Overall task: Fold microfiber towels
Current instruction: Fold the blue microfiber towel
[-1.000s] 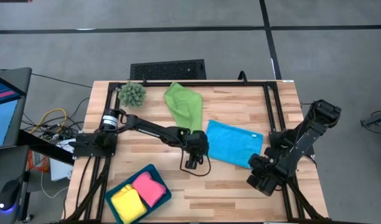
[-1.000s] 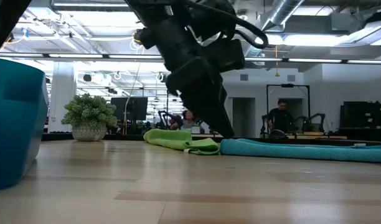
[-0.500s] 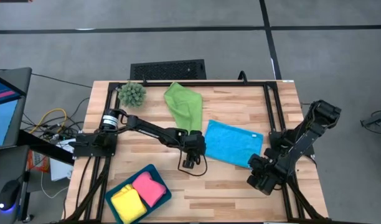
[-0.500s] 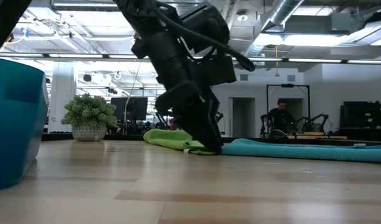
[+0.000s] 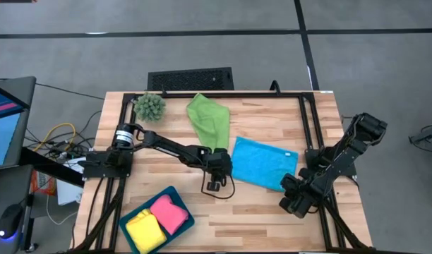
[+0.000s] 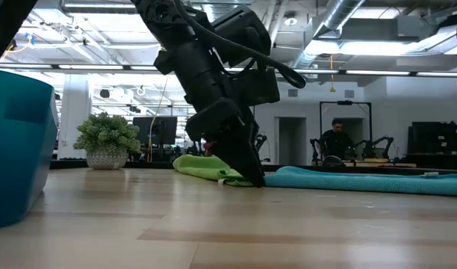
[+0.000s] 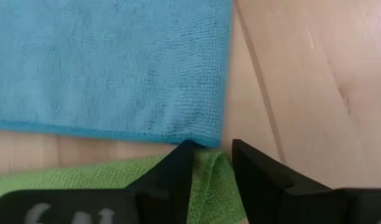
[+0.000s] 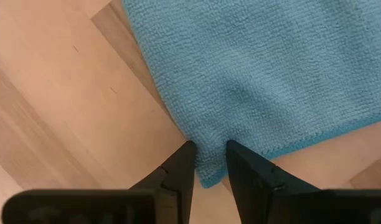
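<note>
The blue towel (image 5: 265, 162) lies spread flat mid-table. The green towel (image 5: 209, 120) lies loosely bunched beyond its left side, its near end (image 7: 84, 180) beside the blue towel's near left corner. My left gripper (image 7: 211, 148) stands down on that corner, fingers close together with cloth between. My right gripper (image 8: 207, 148) is at the blue towel's near right corner, fingers part open with cloth between. Folded pink (image 5: 170, 214) and yellow (image 5: 142, 229) towels lie in the teal tray (image 5: 179, 201). My left gripper has the blue towel's near left corner (image 7: 216, 138) between its fingertips, slanting down from the table's left. Green cloth (image 7: 210, 171) also shows between the fingers farther back. The corner lies on the table. My right gripper has the blue towel's near right corner (image 8: 208, 163) between its two part-open fingers, coming steeply from above. The cloth puckers a little just ahead of the tips (image 8: 209, 134). The corner lies flat on the wood.
A spiky green plant (image 5: 150, 106) stands at the far left corner. The tray sits at the near left edge (image 6: 16, 149). Bare wood lies between the tray and the blue towel. People show in the room beyond the table.
My left gripper has sunk to the tabletop and shifted slightly toward the table's left, ending at the blue towel's near left corner. My right gripper has hardly moved. Both towels lie where they were.
</note>
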